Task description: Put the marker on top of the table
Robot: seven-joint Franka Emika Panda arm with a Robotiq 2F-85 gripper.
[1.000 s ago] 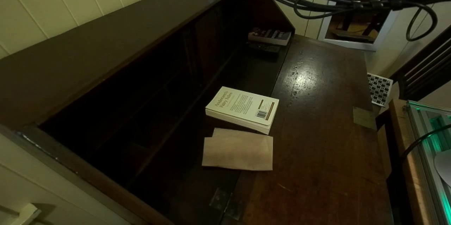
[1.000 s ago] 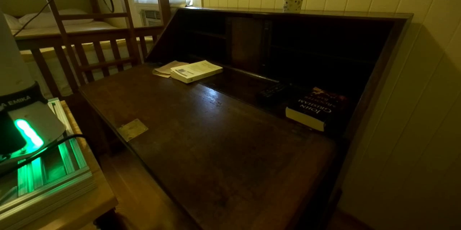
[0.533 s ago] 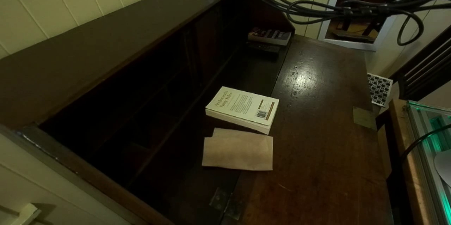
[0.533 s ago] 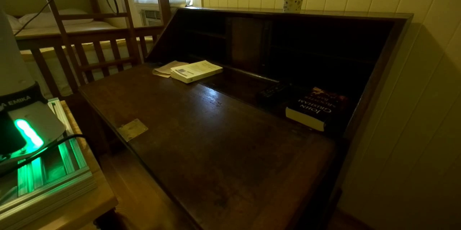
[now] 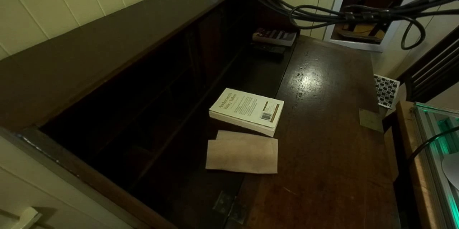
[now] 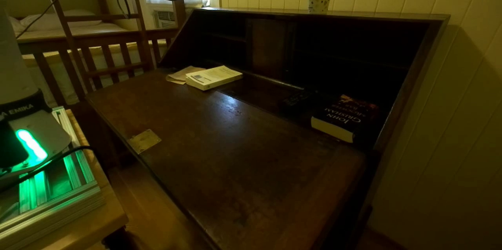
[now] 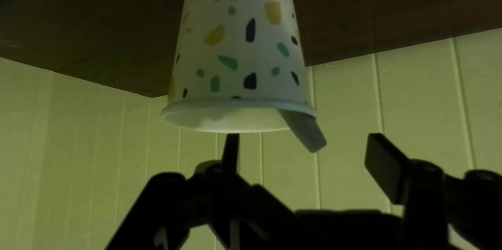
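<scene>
Inside a tapered, flecked white paper cup (image 7: 239,46), upright on a long dark-brown wooden upper surface (image 5: 143,28): one slim grey stick-shaped marker (image 7: 304,130), tilted, end beyond rim. Near cup: black two-fingered tool (image 7: 304,158), jaws apart.

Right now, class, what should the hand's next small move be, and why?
I'd probably lower the hand slightly before closing: the marker pokes out of the cup, and in the wrist view its end shows between the spread jaws, with gaps either side.
</scene>
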